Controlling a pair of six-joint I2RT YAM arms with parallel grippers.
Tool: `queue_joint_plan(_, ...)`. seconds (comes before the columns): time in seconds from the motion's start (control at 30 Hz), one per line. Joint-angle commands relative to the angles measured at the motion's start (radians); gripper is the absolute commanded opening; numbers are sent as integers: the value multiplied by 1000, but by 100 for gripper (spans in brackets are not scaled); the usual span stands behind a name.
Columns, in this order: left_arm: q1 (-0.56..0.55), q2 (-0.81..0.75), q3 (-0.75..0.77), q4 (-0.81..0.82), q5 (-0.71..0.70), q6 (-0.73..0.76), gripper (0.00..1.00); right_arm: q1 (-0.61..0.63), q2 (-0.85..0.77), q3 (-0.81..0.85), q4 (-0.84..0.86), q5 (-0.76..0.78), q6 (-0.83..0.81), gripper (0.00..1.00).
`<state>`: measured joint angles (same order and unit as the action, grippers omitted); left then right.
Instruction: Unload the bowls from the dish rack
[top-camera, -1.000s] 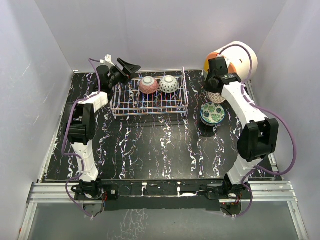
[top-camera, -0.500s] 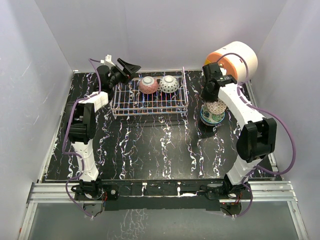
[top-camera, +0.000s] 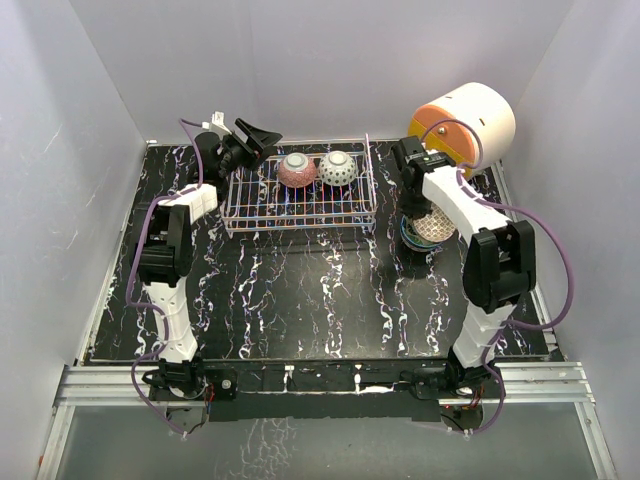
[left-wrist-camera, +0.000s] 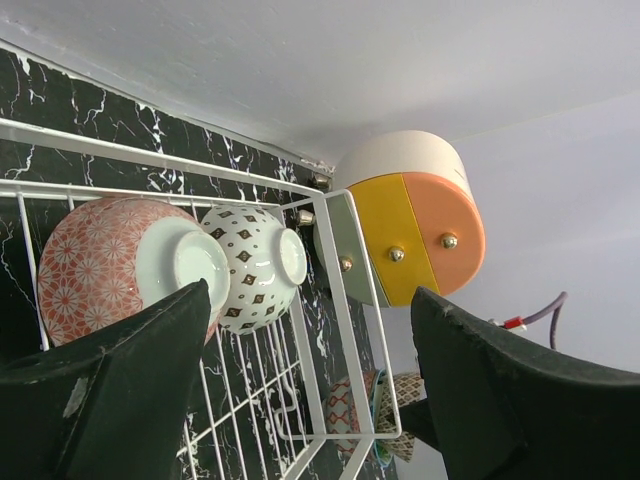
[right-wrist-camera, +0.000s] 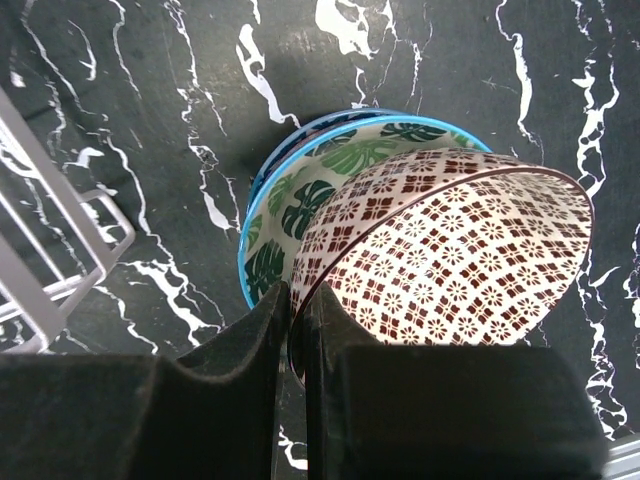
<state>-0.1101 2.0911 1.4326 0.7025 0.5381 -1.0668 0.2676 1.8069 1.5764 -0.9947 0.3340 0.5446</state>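
The wire dish rack (top-camera: 262, 203) stands at the back middle of the table. Two bowls lie on their sides in it: a pink-red one (top-camera: 296, 170) (left-wrist-camera: 95, 258) and a grey-white one (top-camera: 337, 167) (left-wrist-camera: 250, 268). My left gripper (top-camera: 252, 135) (left-wrist-camera: 310, 395) hangs open at the rack's back left corner, looking along it, with nothing between its fingers. To the right of the rack, my right gripper (top-camera: 411, 213) (right-wrist-camera: 297, 325) is shut on the rim of a brown-patterned bowl (top-camera: 434, 226) (right-wrist-camera: 455, 255). That bowl sits tilted in a stack, on top of a green-leaf bowl (right-wrist-camera: 285, 215).
A big white cylinder (top-camera: 468, 118) (left-wrist-camera: 415, 215) with an orange-yellow face lies at the back right, just behind the stack. The rack's right end rail (left-wrist-camera: 340, 300) stands between the racked bowls and the stack. White walls close in the table on three sides.
My right gripper has carried the brown-patterned bowl down and forward from beside the cylinder onto the stack. The left gripper has barely moved and stays open.
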Motion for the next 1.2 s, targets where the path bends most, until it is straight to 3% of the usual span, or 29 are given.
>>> queue_joint_plan(0.0,4,-10,3,25,11,4,79,26,35,18,-6,73,4,7)
queue_joint_plan(0.37,4,-4,3,26,18,4,78,67,99,61,-23,82,9,9)
queue_joint_plan(0.83,5,2,7,35,26,1,78,68,-1,23,83,31,-51,27)
queue_joint_plan(1.17,4,5,10,32,26,8,78,68,-52,8,107,82,-55,28)
